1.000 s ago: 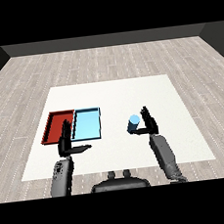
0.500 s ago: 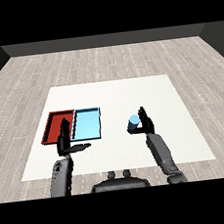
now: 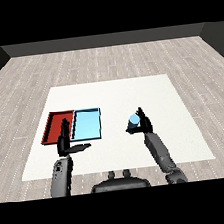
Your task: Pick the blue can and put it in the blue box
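Note:
The blue can [image 3: 133,123] stands upright on the white table [image 3: 112,94], right of centre. My right hand [image 3: 144,122] is pressed against the can's right side, fingers still straight and open. The light blue tray [image 3: 87,123] lies left of the can, with the red tray [image 3: 54,126] beside it on its left; both hold nothing. My left hand [image 3: 64,143] hovers in front of the trays' near edge, fingers straight up and thumb pointing right, holding nothing.
The two trays sit side by side on the left half of the table. Bare white table surface lies between the light blue tray and the can. Grey wood flooring surrounds the table.
My right hand has drawn in to the left against the can. The left hand has hardly moved.

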`<state>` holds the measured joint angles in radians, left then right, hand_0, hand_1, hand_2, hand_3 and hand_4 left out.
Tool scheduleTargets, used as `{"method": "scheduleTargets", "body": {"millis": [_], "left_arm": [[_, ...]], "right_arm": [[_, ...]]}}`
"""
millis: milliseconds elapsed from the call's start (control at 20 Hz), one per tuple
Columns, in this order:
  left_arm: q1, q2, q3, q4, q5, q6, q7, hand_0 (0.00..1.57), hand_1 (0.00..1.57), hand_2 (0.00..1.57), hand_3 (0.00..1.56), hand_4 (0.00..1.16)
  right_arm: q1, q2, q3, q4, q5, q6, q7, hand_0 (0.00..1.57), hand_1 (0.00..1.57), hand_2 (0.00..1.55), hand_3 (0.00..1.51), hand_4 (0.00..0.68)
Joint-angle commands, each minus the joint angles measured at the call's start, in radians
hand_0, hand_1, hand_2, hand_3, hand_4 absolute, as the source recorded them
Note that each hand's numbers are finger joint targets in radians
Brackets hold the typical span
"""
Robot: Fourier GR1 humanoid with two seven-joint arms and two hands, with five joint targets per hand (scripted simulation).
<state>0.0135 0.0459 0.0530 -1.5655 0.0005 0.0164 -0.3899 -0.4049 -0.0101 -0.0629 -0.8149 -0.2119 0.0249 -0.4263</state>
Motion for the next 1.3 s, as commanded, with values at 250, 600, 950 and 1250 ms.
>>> {"method": "scheduleTargets", "body": {"millis": [250, 600, 950, 1250], "left_arm": [[0.032, 0.006, -0.004, -0.04, 0.016, -0.023, 0.022, 0.0, 0.0, 0.0, 0.0, 0.0], [0.071, 0.0, -0.008, -0.086, 0.015, -0.01, 0.038, 0.0, 0.0, 0.0, 0.0, 0.0], [0.039, -0.021, -0.022, -0.045, 0.015, -0.013, -0.001, 0.0, 0.0, 0.0, 0.0, 0.0], [-0.042, 0.052, 0.053, 0.055, 0.043, -0.058, -0.021, 0.0, 0.0, 0.0, 0.0, 0.0]], "right_arm": [[-0.033, 0.01, 0.039, 0.064, -0.037, -0.025, -0.039, 0.0, 0.0, 0.0, 0.0, 0.0], [-0.058, 0.009, 0.017, 0.15, -0.035, -0.023, -0.088, 0.0, 0.0, 0.0, 0.0, 0.0], [-0.135, -0.006, 0.008, 0.204, 0.008, -0.197, 0.008, 1.47, 1.47, 1.47, 1.45, 0.536], [-0.093, 0.01, 0.117, 0.153, -0.079, -0.244, -0.041, 1.46, 1.46, 1.45, 1.42, 0.523]]}}
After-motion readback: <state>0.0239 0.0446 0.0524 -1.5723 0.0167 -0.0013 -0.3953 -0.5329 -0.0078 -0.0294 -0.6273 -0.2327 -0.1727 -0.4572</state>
